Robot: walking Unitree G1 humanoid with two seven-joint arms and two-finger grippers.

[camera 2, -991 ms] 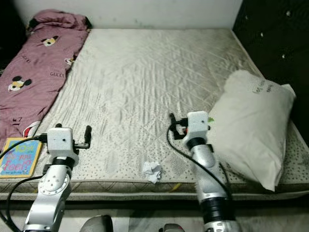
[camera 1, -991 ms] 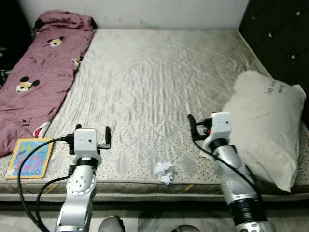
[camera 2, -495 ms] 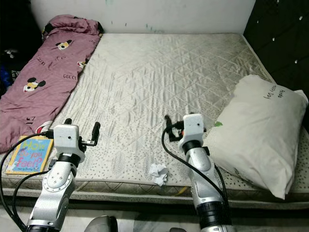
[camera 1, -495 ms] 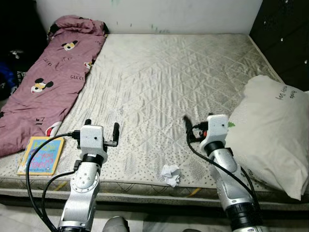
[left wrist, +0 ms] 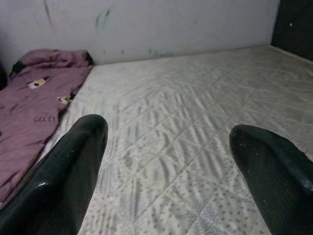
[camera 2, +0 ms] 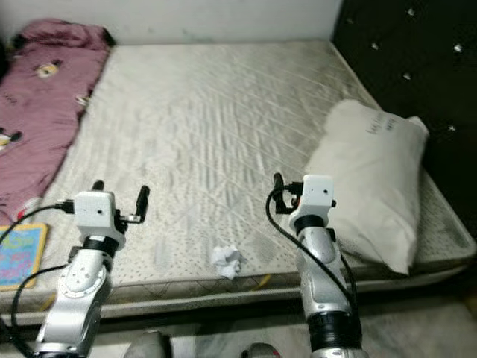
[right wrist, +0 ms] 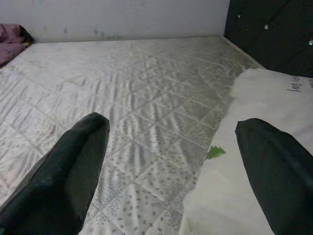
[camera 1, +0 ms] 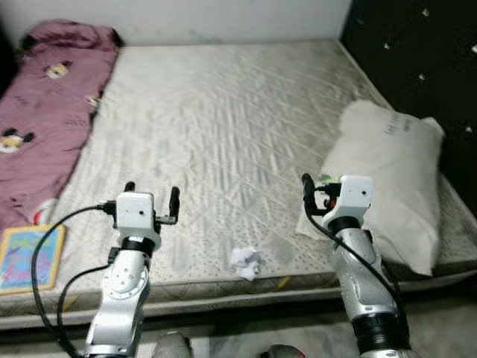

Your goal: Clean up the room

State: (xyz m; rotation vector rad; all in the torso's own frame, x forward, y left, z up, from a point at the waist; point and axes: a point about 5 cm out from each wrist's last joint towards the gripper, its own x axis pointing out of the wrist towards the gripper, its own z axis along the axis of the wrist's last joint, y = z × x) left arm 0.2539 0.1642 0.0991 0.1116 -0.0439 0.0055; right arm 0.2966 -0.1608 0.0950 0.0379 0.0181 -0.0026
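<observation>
Below: crumpled paper [camera 1: 245, 262] near mattress [camera 1: 223, 112] front edge, between left gripper [camera 1: 151, 200] and right gripper [camera 1: 319, 195], both wide open, empty, raised above the surface. Risks: nudging paper off the edge; snagging pillow [camera 1: 384, 179] just beside right gripper.

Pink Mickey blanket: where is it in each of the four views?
Left eye view: pink blanket along the mattress's left edge, up to the wall.
Right eye view: blanket on the same left edge.
Left wrist view: blanket along the mattress side, reaching the wall.
Right wrist view: blanket, small patch at the far corner under the wall.
Shared landmark: the white wall.
</observation>
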